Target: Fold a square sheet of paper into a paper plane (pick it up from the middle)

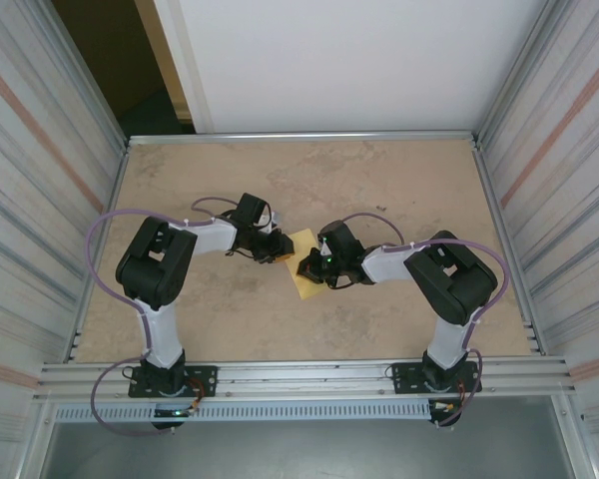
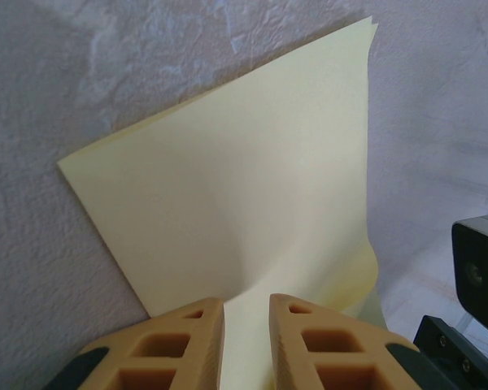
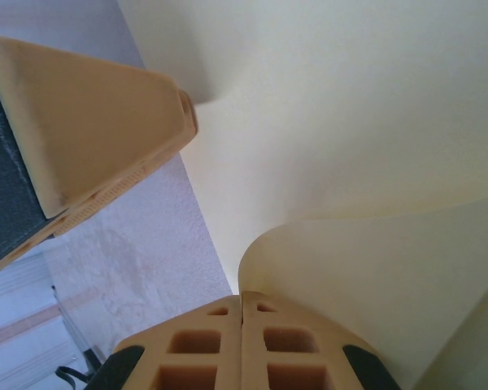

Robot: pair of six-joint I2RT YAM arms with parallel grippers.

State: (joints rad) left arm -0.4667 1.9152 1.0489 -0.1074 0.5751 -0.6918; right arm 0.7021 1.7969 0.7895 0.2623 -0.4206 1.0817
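**Q:** Overhead view. Where is the sheet [image 1: 308, 288]?

**A:** It is on the surface [image 1: 379, 180], near its middle, between the two arms. The left end effector [image 1: 283, 249] meets it from the left and the right end effector [image 1: 305, 266] from the right. The right one covers part of the paper.

**Q:** Left wrist view. What is the state of the left end effector [image 2: 246, 302]?

**A:** Its fingers [image 2: 191, 341] stand a narrow gap apart, and pale-yellow paper shows in the gap. The sheet [image 2: 228, 179] lies mostly flat on the surface [image 2: 49, 81] ahead of the tips. Two layers show at the far corner, so the sheet is folded over on itself. A soft crease in the paper runs towards the gap. The tips appear to rest on the paper without closing on it.

**Q:** Right wrist view. What is the state of the right end effector [image 3: 241, 294]?

**A:** Its fingers are closed, with the inner faces touching. A curled flap of the sheet [image 3: 350, 106] lifts off the flat part, and its edge runs into the tips, so the closed fingers grip the sheet by that flap. At upper left, one finger [image 3: 106, 122] of the left end effector presses its tip on the paper, which dimples at that point. The surface [image 3: 146, 244] shows beside the sheet's edge.
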